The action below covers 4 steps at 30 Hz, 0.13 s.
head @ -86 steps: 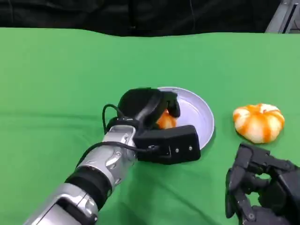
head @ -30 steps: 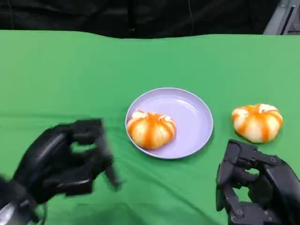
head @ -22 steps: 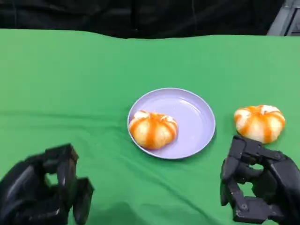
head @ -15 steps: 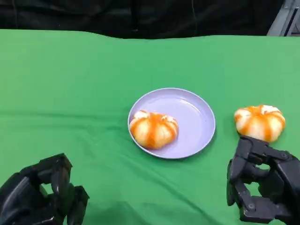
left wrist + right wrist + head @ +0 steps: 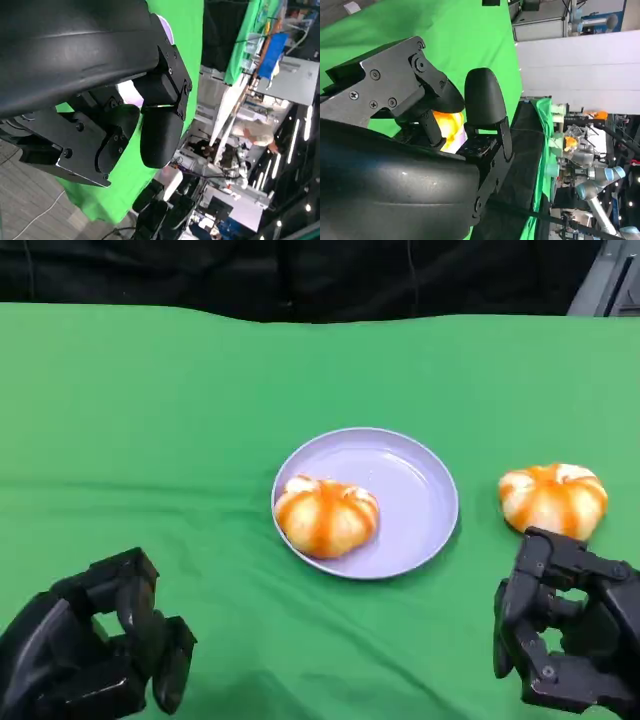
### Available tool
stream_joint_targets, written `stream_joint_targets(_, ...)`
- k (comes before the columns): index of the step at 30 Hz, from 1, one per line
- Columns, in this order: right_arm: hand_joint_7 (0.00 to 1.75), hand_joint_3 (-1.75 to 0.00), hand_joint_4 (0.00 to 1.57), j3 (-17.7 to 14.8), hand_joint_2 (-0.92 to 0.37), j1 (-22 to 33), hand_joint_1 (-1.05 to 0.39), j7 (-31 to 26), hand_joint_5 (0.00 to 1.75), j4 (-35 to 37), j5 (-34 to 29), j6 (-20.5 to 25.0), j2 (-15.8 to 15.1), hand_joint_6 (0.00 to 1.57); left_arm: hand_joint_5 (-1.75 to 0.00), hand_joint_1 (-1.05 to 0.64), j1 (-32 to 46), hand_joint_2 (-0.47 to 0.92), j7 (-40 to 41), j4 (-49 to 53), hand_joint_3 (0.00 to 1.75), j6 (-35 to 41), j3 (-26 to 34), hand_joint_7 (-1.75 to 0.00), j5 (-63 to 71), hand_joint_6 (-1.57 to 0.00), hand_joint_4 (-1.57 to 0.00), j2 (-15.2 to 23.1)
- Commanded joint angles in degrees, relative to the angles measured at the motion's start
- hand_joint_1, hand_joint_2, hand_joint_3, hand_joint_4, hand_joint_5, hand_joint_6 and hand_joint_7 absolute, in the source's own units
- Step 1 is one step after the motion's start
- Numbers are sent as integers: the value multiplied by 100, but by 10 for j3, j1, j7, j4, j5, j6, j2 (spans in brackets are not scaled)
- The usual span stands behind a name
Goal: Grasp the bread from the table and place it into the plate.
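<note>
Since the earliest frame the left hand point(image 5: 95, 650) has let go of the bread roll in the plate point(image 5: 326, 517) and pulled back to the near left of the purple plate point(image 5: 420, 490); it holds nothing, fingers loosely apart. The roll sits on the plate's left part, touching its rim, rounded, orange stripes up, no clear long axis. A second bread roll point(image 5: 553, 499) lies on the green tablecloth point(image 5: 150, 420) right of the plate, well apart from it. The right hand point(image 5: 565, 635) is just beside that roll on the near side, empty, fingers parted; the right wrist view shows the roll in the plate between its fingers point(image 5: 485, 100). The left wrist view shows a sliver of the plate and a room beyond the table.
</note>
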Motion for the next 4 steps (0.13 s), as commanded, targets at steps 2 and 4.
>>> stream_joint_targets(2,166,-117,86,-10,-60,-7,-5,5,175,13,6,-15,-5,68,-175,7,-7,61,16,-8,151,-1,1,-175,11,-88,-108,2)
stream_joint_targets(4,167,-118,86,-9,-60,-8,-4,4,175,15,2,-17,-5,69,-175,7,-9,60,18,-6,152,-2,2,-175,13,-88,-109,1)
